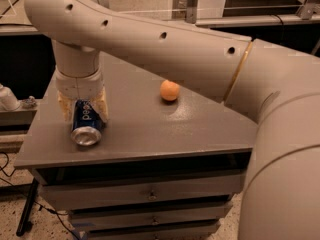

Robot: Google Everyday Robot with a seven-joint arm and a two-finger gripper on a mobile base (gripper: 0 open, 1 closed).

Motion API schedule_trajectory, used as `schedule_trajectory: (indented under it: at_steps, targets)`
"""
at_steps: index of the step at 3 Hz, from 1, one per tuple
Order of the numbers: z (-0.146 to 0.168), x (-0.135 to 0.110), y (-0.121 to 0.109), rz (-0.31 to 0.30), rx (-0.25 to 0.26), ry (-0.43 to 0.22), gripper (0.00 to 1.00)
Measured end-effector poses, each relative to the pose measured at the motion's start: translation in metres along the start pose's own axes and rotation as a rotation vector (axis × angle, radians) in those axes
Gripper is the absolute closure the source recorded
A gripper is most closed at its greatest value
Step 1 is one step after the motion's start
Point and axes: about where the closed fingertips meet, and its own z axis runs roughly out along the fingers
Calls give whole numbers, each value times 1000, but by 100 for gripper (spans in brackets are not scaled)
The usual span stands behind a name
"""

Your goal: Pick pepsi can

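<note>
Nearest the viewer and right of the pepsi can (86, 126), the thick cream arm (280, 184) fills the lower right corner. It is cut off by the frame and hides the right front corner of the grey table (165, 134). Below the can, under the table's front edge, stacked drawers (150, 194) show only in part, the lowest running out of view.

The pepsi can lies on its side near the front left of the table top, close to the front edge, with its silver end toward the viewer. Its far end is covered by the gripper (83, 115), which comes straight down over it. The cream fingers (65, 106) are still partly open, one pad to each side of the can, which rests on the table. The wrist above blocks the surface directly behind the can.

Farther back and well to the right of the can sits an orange fruit (170, 90), apart from everything else. Bare table top lies between it and the can, though the arm crosses overhead there.

Left of the can, beyond the table's side edge, a pale object (7, 98) is cut off and hard to make out. Behind it all, metal rails (192, 4) cross the background.
</note>
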Motion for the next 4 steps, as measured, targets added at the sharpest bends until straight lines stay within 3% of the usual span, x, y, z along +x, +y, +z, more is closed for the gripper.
schedule_trajectory:
  at_steps: [2,3,4]
  targets:
    - [-12,7,-11,-85,-18,1,87]
    - [-24,14,-32,-182,0,-14,100]
    - [-37,24,-57,-267,43,-20,100]
